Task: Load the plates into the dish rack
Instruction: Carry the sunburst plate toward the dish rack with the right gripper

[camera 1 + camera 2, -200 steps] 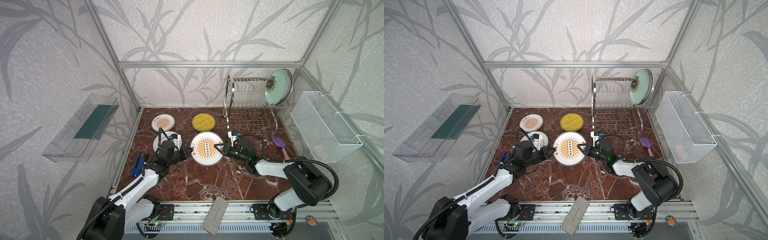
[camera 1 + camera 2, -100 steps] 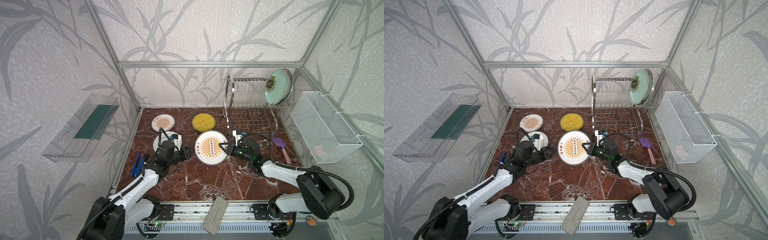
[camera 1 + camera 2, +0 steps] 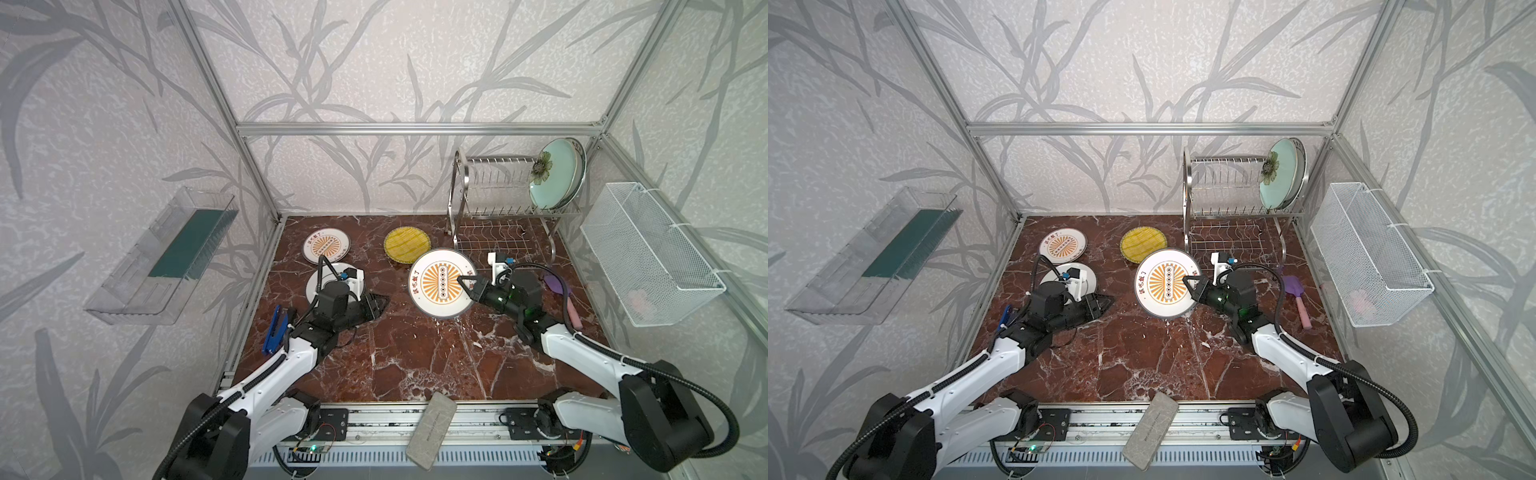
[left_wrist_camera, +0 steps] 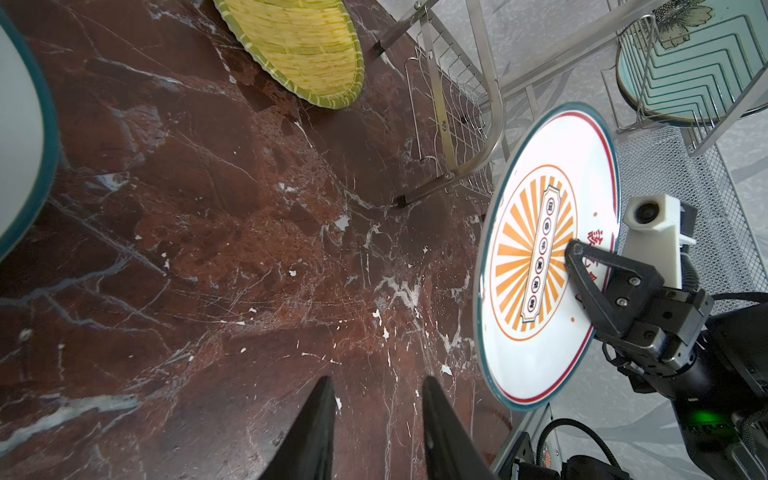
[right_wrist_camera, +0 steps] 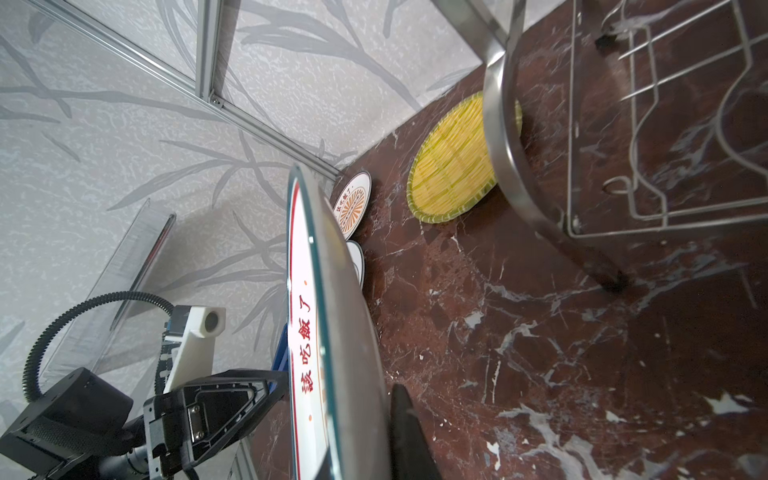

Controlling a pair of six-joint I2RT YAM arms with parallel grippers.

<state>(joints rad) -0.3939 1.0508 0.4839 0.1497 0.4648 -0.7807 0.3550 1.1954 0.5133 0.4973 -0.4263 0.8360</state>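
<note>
Sunburst plate (image 3: 432,286) clenched by right pincer (image 3: 461,280), tilted; yellow plate (image 3: 406,245) beside dish rack (image 3: 492,214); left pincer (image 4: 377,380) parted, empty.

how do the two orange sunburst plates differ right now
The large sunburst plate stands tilted on edge, pinched at its rim by the right claw; the small sunburst plate lies flat on the marble table, untouched. The large plate looks wider than the small plate. Both are white with an orange sunburst and red characters.

Leaf-patterned grey walls (image 3: 374,62), red-brown marble floor (image 3: 415,357)
</note>
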